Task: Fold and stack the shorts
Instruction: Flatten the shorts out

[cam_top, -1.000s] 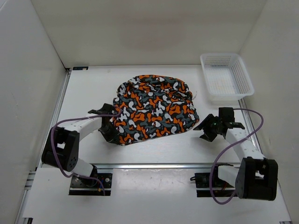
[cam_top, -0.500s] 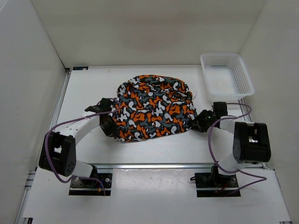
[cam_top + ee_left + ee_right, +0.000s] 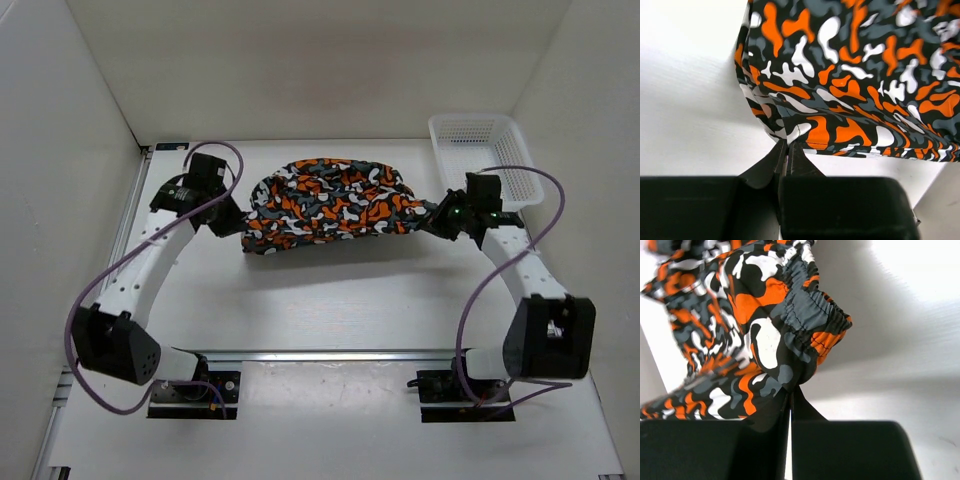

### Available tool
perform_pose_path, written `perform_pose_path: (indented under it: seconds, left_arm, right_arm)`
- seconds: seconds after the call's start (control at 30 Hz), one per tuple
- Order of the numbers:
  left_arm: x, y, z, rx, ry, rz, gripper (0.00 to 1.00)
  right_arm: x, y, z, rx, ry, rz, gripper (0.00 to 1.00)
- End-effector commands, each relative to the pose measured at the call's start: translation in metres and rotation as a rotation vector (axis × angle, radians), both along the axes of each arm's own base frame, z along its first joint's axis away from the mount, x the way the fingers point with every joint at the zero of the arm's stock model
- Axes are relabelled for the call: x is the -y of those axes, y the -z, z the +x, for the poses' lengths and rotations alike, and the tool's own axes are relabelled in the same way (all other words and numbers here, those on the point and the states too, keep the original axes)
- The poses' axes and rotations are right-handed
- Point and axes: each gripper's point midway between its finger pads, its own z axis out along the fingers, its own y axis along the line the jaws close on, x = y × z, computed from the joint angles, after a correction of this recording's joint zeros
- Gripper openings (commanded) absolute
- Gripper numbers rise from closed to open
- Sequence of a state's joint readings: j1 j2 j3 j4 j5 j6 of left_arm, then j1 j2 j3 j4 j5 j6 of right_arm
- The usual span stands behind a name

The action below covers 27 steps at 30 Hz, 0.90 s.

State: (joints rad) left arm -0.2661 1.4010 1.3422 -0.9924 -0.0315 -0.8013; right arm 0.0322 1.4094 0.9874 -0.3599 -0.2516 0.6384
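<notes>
The camouflage shorts (image 3: 330,203), orange, black, grey and white, are stretched between the two arms at the far middle of the table. My left gripper (image 3: 243,226) is shut on their left corner (image 3: 790,131), with the fabric pinched at the fingertips (image 3: 785,145). At the other end my right gripper (image 3: 432,219) is shut on the gathered elastic waistband (image 3: 810,322); the cloth bunches just above its tips (image 3: 791,390). A shadow lies on the table below the cloth.
A white mesh basket (image 3: 487,165) stands at the back right corner, just behind the right wrist. White walls close in the table on three sides. Purple cables loop off both arms.
The right gripper closed on the shorts' right edge. Both arms then rose and moved towards the back, lifting the near edge of the shorts off the table and pulling them into a narrower, stretched band.
</notes>
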Motion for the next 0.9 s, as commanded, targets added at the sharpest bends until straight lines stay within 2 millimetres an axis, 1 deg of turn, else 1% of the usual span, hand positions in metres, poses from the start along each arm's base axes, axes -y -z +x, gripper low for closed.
perform_pose_path:
  seconds: [0.0, 0.03, 0.07, 0.1, 0.13, 0.17, 0.2, 0.23, 0.27, 0.3, 0.33, 0.37, 0.47, 0.5, 0.53, 0.57, 0.6, 0.63, 0.67, 0.7, 0.77, 0.8, 0.83, 0.87]
  left_arm:
    - [-0.038, -0.022, -0.024, 0.030, -0.041, 0.127, 0.10]
    - [-0.037, -0.009, -0.033, 0.005, -0.032, 0.121, 0.10]
    - [-0.029, 0.001, -0.039, -0.010, 0.007, 0.108, 0.10]
    - [-0.027, 0.015, -0.044, -0.036, 0.021, 0.115, 0.10]
    - [-0.018, 0.027, -0.050, -0.059, 0.034, 0.096, 0.10]
    - [-0.016, 0.053, -0.065, -0.128, 0.048, 0.099, 0.10]
    - [-0.015, 0.066, -0.071, -0.160, 0.052, 0.104, 0.10]
    - [-0.014, 0.074, -0.075, -0.174, 0.061, 0.110, 0.10]
    - [-0.013, 0.089, -0.081, -0.204, 0.057, 0.113, 0.10]
    - [-0.010, 0.093, -0.086, -0.217, 0.060, 0.113, 0.10]
    - [-0.010, 0.095, -0.084, -0.219, 0.060, 0.114, 0.10]
    - [-0.010, 0.095, -0.084, -0.219, 0.060, 0.114, 0.10]
    - [-0.010, 0.095, -0.084, -0.219, 0.060, 0.114, 0.10]
    - [-0.009, 0.092, -0.084, -0.209, 0.060, 0.111, 0.10]
    - [-0.009, 0.092, -0.084, -0.209, 0.060, 0.111, 0.10]
    - [-0.009, 0.090, -0.084, -0.200, 0.060, 0.108, 0.10]
    - [-0.009, 0.090, -0.084, -0.200, 0.060, 0.108, 0.10]
    - [-0.009, 0.090, -0.084, -0.200, 0.060, 0.108, 0.10]
    - [-0.009, 0.090, -0.084, -0.200, 0.060, 0.108, 0.10]
    - [-0.009, 0.090, -0.082, -0.203, 0.060, 0.109, 0.10]
    - [-0.008, 0.087, -0.079, -0.194, 0.060, 0.106, 0.10]
    - [-0.008, 0.087, -0.079, -0.194, 0.060, 0.106, 0.10]
    - [-0.008, 0.087, -0.079, -0.194, 0.060, 0.106, 0.10]
    - [-0.007, 0.085, -0.077, -0.186, 0.060, 0.103, 0.10]
  right_arm:
    - [0.036, 0.005, -0.037, -0.065, 0.021, -0.189, 0.00]
    - [0.036, 0.011, -0.047, -0.085, 0.019, -0.189, 0.00]
    - [0.036, 0.012, -0.058, -0.086, 0.019, -0.189, 0.00]
    - [0.038, 0.030, -0.074, -0.128, 0.012, -0.204, 0.00]
    - [0.041, 0.034, -0.084, -0.138, 0.019, -0.215, 0.00]
    - [0.041, 0.041, -0.092, -0.155, 0.017, -0.216, 0.00]
    - [0.042, 0.049, -0.097, -0.181, 0.030, -0.218, 0.01]
    - [0.042, 0.057, -0.105, -0.207, 0.043, -0.209, 0.07]
    - [0.042, 0.056, -0.102, -0.192, 0.045, -0.208, 0.25]
    - [0.041, 0.056, -0.102, -0.195, 0.057, -0.200, 0.31]
    - [0.041, 0.055, -0.099, -0.189, 0.067, -0.192, 0.36]
    - [0.040, 0.055, -0.099, -0.193, 0.080, -0.184, 0.45]
    - [0.039, 0.052, -0.098, -0.188, 0.100, -0.169, 0.49]
    - [0.038, 0.062, -0.107, -0.220, 0.091, -0.162, 0.53]
    - [0.035, 0.063, -0.109, -0.213, 0.082, -0.148, 0.53]
    - [0.029, 0.066, -0.110, -0.208, 0.063, -0.120, 0.57]
    - [0.025, 0.070, -0.112, -0.215, 0.065, -0.095, 0.59]
    - [0.021, 0.077, -0.118, -0.231, 0.057, -0.069, 0.62]
    - [0.016, 0.079, -0.118, -0.228, 0.051, -0.039, 0.65]
    - [0.011, 0.079, -0.112, -0.206, 0.055, -0.001, 0.67]
    - [0.006, 0.091, -0.116, -0.236, 0.056, 0.033, 0.67]
    - [0.005, 0.090, -0.107, -0.213, 0.069, 0.044, 0.67]
    - [0.002, 0.097, -0.109, -0.230, 0.059, 0.056, 0.67]
    - [0.000, 0.096, -0.105, -0.218, 0.060, 0.073, 0.67]
